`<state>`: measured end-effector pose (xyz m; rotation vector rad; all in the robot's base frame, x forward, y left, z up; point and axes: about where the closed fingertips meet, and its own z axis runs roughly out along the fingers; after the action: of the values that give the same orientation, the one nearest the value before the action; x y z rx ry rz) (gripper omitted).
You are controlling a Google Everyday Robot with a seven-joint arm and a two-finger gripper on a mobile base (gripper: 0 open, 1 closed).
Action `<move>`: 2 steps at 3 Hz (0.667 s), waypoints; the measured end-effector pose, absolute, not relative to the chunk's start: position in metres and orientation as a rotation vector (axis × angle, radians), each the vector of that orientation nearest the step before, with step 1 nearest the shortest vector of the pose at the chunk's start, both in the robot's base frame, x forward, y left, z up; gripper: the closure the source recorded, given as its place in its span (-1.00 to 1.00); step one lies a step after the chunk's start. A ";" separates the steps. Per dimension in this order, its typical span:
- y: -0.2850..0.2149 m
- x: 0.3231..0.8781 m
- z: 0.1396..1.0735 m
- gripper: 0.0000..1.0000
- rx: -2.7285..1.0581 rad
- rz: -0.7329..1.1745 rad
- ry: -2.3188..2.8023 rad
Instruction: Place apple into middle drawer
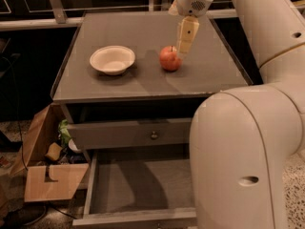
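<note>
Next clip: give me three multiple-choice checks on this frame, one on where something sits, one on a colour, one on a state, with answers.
1. Where is the apple?
A. on the cabinet top, right of the bowl
B. inside the bowl
C. on the ground
2. What colour is the bowl?
A. blue
B. black
C. white
3. How is the lowest drawer?
A. pushed shut
B. pulled open
C. taken out
Answers: 1 A, it rests on the top beside the bowl, with the gripper close at its upper right. 2 C, its rim and inside are white. 3 B, its floor shows in front of the drawer with the knob.
</note>
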<state>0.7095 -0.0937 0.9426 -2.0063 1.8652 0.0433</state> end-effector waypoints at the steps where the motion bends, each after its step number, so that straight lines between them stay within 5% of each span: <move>1: -0.090 0.720 0.944 -1.00 -1.977 0.023 1.845; 2: -0.087 0.728 0.930 -1.00 -1.967 0.047 1.860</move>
<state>0.7278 -0.0866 0.9301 -1.9672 1.8599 0.0469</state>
